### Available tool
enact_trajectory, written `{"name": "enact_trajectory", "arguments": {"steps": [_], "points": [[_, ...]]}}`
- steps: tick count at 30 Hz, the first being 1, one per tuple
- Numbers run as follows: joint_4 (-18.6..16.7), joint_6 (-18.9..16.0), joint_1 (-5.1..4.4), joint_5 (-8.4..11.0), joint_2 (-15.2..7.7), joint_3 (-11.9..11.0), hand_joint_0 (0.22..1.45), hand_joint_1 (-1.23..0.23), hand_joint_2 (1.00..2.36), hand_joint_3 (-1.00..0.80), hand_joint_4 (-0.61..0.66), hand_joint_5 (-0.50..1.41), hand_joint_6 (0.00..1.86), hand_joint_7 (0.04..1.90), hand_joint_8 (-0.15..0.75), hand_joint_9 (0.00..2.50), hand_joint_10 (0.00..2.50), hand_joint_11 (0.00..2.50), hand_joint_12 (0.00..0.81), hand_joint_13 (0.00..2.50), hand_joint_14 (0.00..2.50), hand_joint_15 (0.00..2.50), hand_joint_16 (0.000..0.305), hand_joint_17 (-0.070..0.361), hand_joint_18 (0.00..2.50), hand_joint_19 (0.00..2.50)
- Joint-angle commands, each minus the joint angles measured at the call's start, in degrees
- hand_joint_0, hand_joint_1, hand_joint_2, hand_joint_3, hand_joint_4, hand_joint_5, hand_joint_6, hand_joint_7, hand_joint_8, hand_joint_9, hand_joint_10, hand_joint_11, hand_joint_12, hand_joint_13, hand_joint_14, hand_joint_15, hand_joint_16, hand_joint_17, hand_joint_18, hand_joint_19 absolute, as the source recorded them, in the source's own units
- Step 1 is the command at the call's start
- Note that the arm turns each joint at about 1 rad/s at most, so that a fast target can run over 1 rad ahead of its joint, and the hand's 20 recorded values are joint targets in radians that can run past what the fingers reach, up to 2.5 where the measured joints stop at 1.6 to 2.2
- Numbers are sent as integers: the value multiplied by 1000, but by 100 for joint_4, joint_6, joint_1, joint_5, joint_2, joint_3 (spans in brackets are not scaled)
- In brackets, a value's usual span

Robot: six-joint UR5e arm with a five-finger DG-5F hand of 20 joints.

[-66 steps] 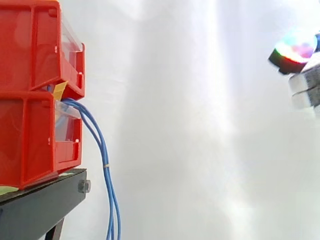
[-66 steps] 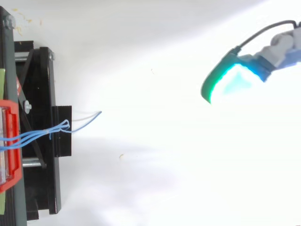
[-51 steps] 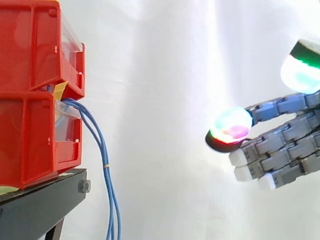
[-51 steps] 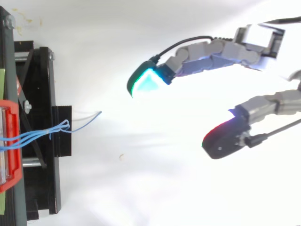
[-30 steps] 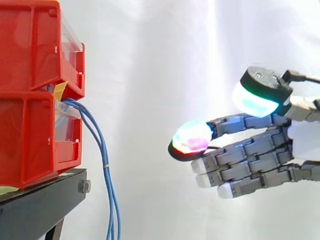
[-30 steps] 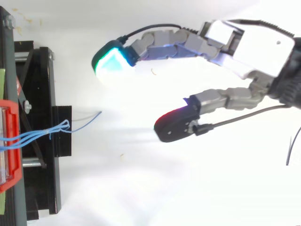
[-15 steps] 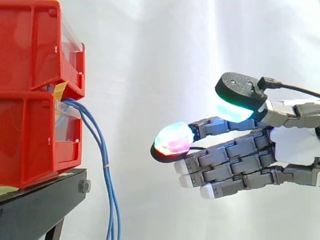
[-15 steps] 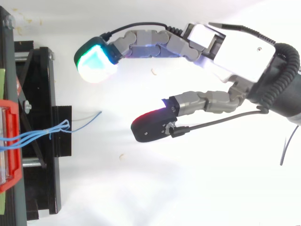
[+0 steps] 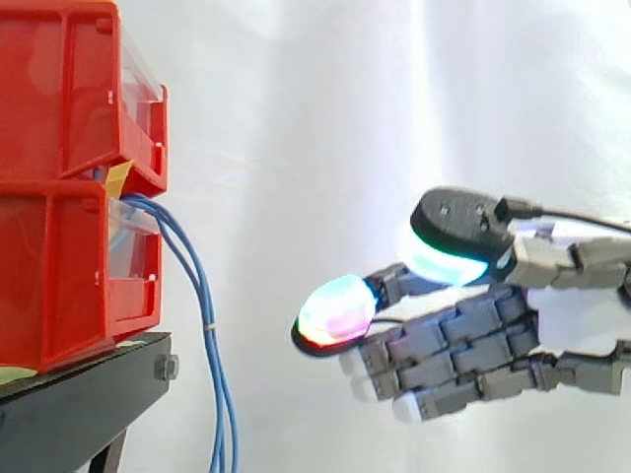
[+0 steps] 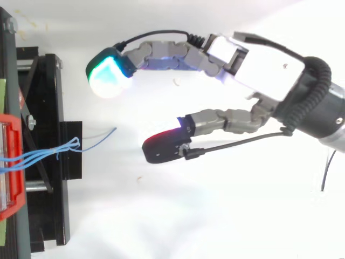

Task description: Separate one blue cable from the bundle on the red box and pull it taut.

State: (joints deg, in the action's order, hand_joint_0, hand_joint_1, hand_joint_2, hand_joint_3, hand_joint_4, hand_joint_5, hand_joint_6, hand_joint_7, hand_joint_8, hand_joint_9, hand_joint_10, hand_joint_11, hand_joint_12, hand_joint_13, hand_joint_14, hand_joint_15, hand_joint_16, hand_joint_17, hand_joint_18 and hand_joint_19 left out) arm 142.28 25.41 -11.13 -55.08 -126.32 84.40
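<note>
Two stacked red bins [image 9: 59, 266]. One bundle of blue cables [image 9: 204, 305]: strands too close to count, lower ends cut off. One hand [image 9: 463, 345], spread loose, empty, well apart.

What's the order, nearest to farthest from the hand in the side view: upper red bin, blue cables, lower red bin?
1. blue cables, hanging left of the hand.
2. lower red bin, farther left.
3. upper red bin, top left.

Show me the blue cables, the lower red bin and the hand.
blue cables [image 9: 205, 301], side view, hanging stretch beside the bin.
lower red bin [image 9: 59, 276], side view, its side wall.
hand [image 10: 264, 65], top view, its palm.
</note>
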Motion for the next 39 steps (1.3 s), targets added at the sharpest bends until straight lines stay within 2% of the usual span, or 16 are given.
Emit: {"name": "enact_trajectory", "arguments": {"steps": [1, 2, 6, 10, 13, 14, 17, 20, 26, 30, 33, 35, 39], "points": [[72, -133, 6, -11, -270, -266, 533, -645, 1000, -500, 242, -187, 502, 689, 296, 496, 0, 0, 348, 419, 2, 78, 51, 116, 379, 262], [168, -212, -3, -29, -402, -407, 535, -642, 1000, -500, 241, -186, 502, 688, 295, 497, 0, 0, 347, 425, 2, 80, 51, 116, 379, 260], [423, -256, -3, -29, -525, -574, 538, -639, 1000, -500, 247, -182, 502, 692, 292, 510, 0, 0, 345, 439, 3, 94, 51, 116, 390, 272], [573, -238, -3, -11, -534, -574, 539, -639, 1000, -500, 249, -180, 502, 694, 291, 515, 0, 0, 344, 448, 3, 99, 51, 115, 407, 272], [555, -291, 32, -29, -648, -574, 541, -638, 1000, -500, 250, -178, 502, 698, 293, 519, 0, 0, 346, 454, 3, 108, 51, 115, 402, 279], [529, -309, 41, -20, -754, -583, 541, -638, 1000, -500, 251, -177, 502, 703, 294, 519, 0, 0, 346, 454, 3, 101, 51, 115, 402, 276], [520, -379, 41, -29, -815, -644, 541, -638, 1000, -500, 254, -175, 502, 722, 293, 522, 0, 0, 347, 455, 3, 108, 51, 115, 406, 279], [608, -449, 32, -38, -947, -864, 542, -637, 1000, -500, 263, -163, 502, 775, 292, 519, 0, 0, 345, 457, 3, 109, 51, 115, 403, 275], [740, -388, 6, -55, -947, -1092, 546, -638, 1000, -500, 283, -147, 503, 855, 293, 522, 0, 0, 345, 460, 3, 115, 50, 113, 405, 283], [643, -221, -29, -90, -947, -1171, 548, -640, 1000, -500, 293, -143, 503, 879, 293, 524, 1, 0, 344, 460, 3, 115, 50, 113, 405, 280], [546, -221, -38, -90, -982, -1171, 547, -643, 1000, -500, 304, -136, 503, 921, 294, 528, 0, 0, 344, 462, 3, 113, 50, 113, 405, 282], [362, -221, -47, -134, -1000, -1163, 549, -642, 1000, -500, 311, -131, 503, 953, 294, 529, 1, 0, 343, 462, 4, 117, 50, 113, 407, 287], [283, -221, -64, -213, -1000, -1171, 556, -645, 1000, -500, 314, -121, 504, 1036, 295, 531, 0, 7, 342, 464, 4, 118, 50, 112, 402, 288]]}}
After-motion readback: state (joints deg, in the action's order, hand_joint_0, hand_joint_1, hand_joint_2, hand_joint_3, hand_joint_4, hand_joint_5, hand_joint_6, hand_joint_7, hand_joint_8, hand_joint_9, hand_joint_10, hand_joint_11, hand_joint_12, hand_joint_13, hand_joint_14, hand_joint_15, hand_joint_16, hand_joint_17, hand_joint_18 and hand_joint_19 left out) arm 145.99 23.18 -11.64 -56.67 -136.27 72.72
